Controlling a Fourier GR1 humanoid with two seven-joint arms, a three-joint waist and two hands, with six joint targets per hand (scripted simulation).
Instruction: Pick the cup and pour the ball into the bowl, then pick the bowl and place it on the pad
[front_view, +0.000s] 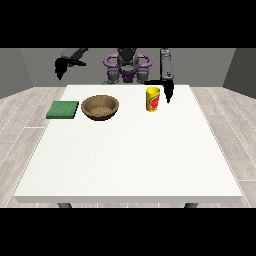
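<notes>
A yellow cup (152, 99) with a red mark stands upright on the white table (130, 160), right of centre near the far edge. The ball inside it is hidden. A brown bowl (100, 107) sits to its left, and a flat green pad (63, 109) lies left of the bowl near the table's left edge. The hand at the view's right (168, 91) hangs just right of the cup, fingers pointing down, close beside it but not closed round it. The hand at the view's left (60, 68) is raised off the table beyond its far left corner, holding nothing.
The robot's torso (127, 67) stands behind the table's far edge. Wooden floor surrounds the table on all sides.
</notes>
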